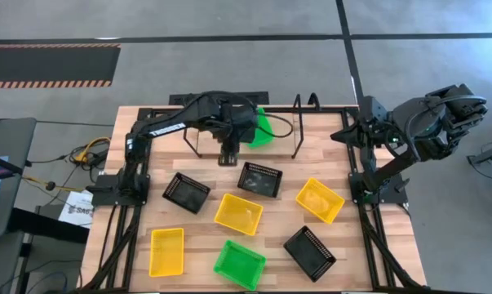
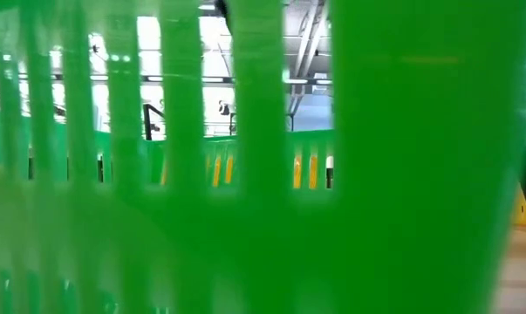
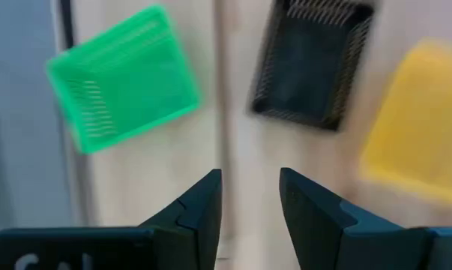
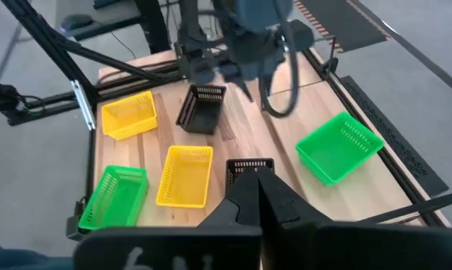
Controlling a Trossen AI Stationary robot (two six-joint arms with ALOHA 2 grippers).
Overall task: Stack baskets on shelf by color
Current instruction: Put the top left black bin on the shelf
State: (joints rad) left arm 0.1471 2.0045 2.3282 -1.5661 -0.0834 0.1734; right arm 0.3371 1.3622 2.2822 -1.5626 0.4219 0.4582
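Observation:
My left gripper (image 1: pixel 228 157) (image 3: pixel 249 196) is open and empty, held above the shelf's near edge, pointing down. One green basket (image 1: pixel 263 129) (image 3: pixel 124 75) (image 4: pixel 338 146) sits on the shelf (image 1: pixel 297 122) to the gripper's right. The nearest black basket (image 1: pixel 259 179) (image 3: pixel 312 64) lies on the table just near-right of the gripper. Other baskets lie spread over the table: yellow ones (image 1: pixel 238 214), (image 1: pixel 320 200), (image 1: pixel 166 251), black ones (image 1: pixel 186 192), (image 1: pixel 309 252) and a green one (image 1: pixel 239 264). My right gripper (image 4: pixel 259 184) is shut and waits raised at the table's right edge.
The shelf's black wire uprights (image 1: pixel 198 135) stand on both sides of the left gripper. A green basket wall (image 2: pixel 263 174) fills the low view, right in front of that camera. The arm bases stand at the table's left (image 1: pixel 119 188) and right (image 1: pixel 376 184) edges.

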